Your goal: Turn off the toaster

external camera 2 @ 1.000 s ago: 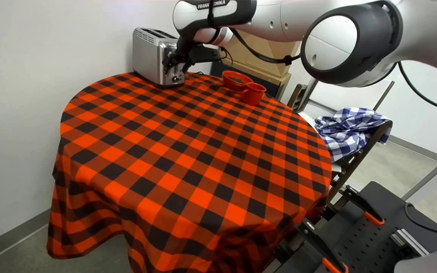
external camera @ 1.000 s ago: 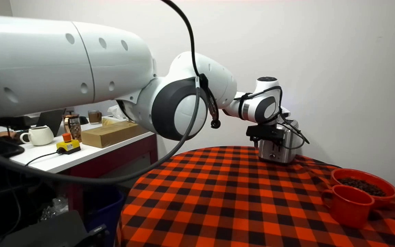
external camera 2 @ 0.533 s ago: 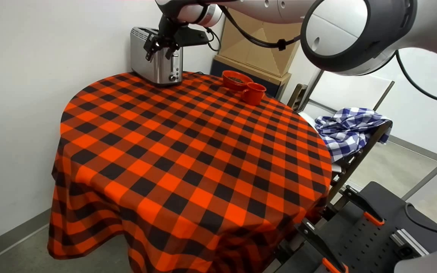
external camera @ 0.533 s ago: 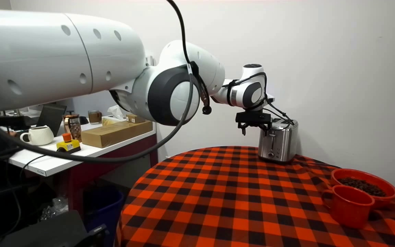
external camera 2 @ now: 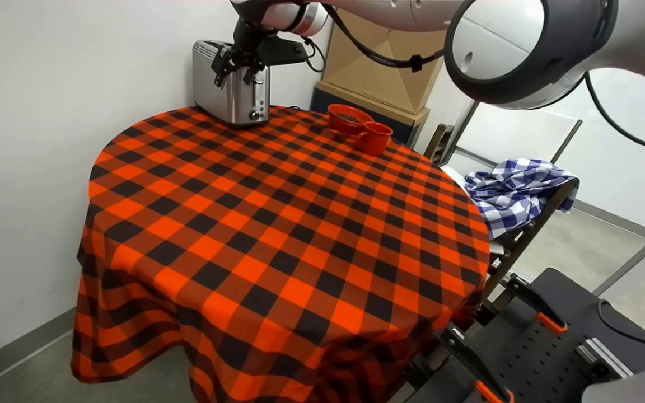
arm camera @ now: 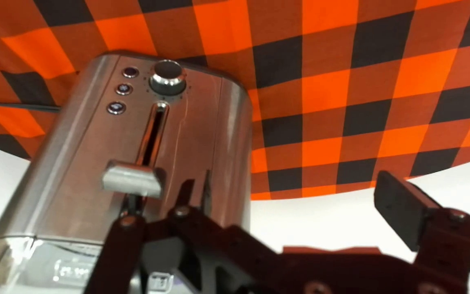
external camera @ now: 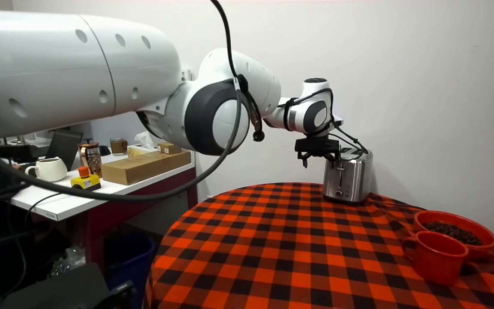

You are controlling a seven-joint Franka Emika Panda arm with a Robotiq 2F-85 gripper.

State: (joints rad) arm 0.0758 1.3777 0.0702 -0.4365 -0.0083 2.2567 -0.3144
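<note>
Holding nothing with black two-fingered gripper point(arm camera: 288, 190) spread wide near boxy silver metal toaster point(arm camera: 110, 143). Could totally shove flat silver lever point(arm camera: 132, 181) down by dropping too close.

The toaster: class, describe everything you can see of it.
The boxy toaster looks like brushed silver metal, with a slotted top and dark base. It stands upright on the checked tablecloth, near the wall. Its front carries a raised lever, a round knob and three buttons. Whether the open gripper touches it is unclear.

The glossy white arm point(external camera: 152, 81) has dark cables point(external camera: 144, 198) and black fingers point(arm camera: 404, 210).
</note>
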